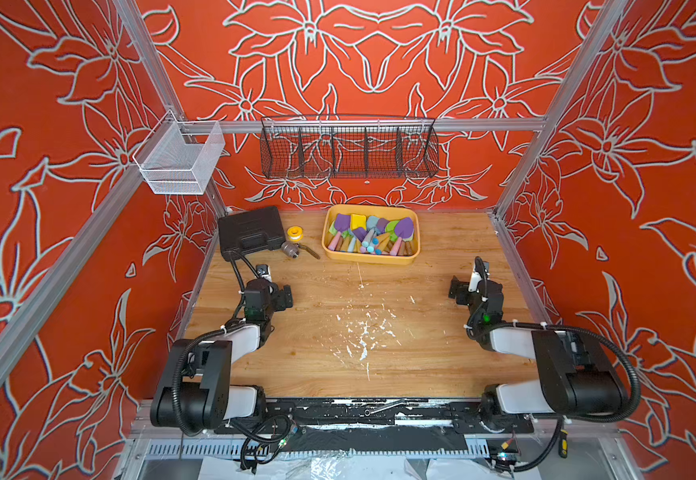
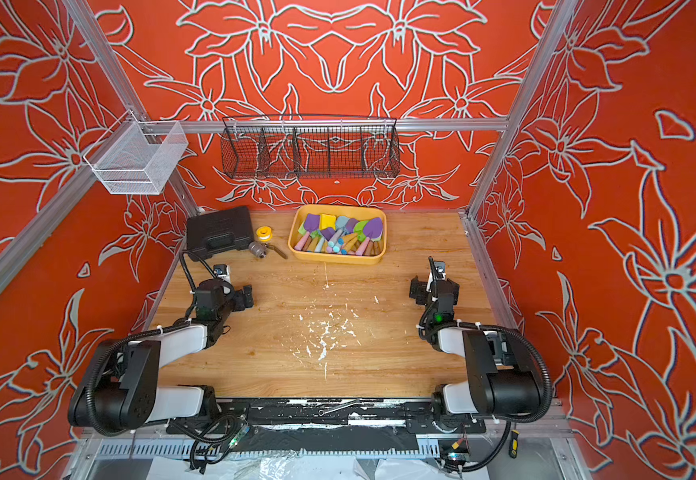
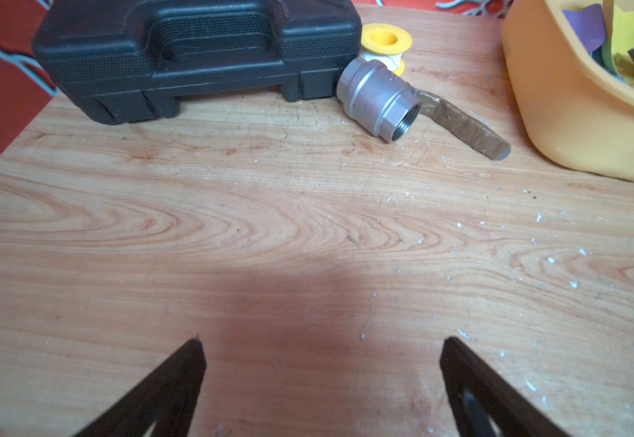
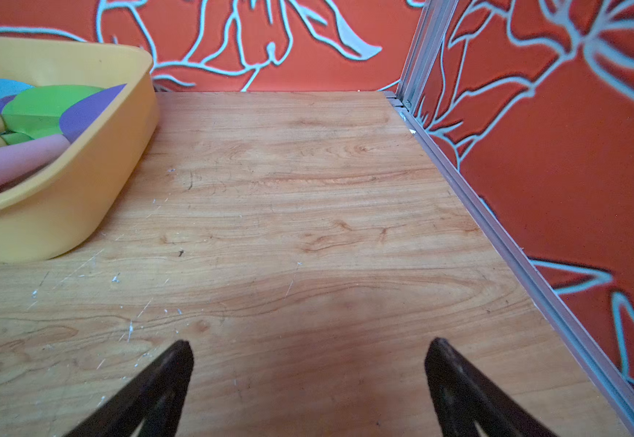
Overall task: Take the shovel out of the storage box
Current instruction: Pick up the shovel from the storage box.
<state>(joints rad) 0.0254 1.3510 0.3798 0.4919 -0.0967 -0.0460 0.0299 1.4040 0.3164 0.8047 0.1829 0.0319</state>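
Seeing box (image 1: 370,258) sitting at far middle of table (image 1: 296,374), close to back wall. Noting shovels (image 1: 403,227) lying piled inside box, blades toward wall, handles toward arms. Showing purple, green, yellow and blue blades, with pink, tan and blue handles. Lying crossed over each other, all within the rim, so not telling how many.

Finding left gripper (image 3: 319,344) hovering over bare wood on left side of table, fingers spread wide, pinching nothing. Finding right gripper (image 4: 308,344) hovering over bare wood on right side, fingers also spread wide, pinching nothing. Both sitting well apart from box, with only a corner of it showing in each wrist view.

Spotting case (image 1: 250,232) lying closed at far left corner of table. Spotting yellow tape roll (image 1: 294,232) sitting just beside case, between case and box. Spotting valve (image 1: 290,249) lying on its side just beside case corner and tape roll, lever pointing toward box.

Seeing black basket (image 1: 348,149) hanging on back rail above box, and white basket (image 1: 178,160) hanging at left rail corner. Noting white flecks (image 1: 363,332) lying scattered over middle of table.
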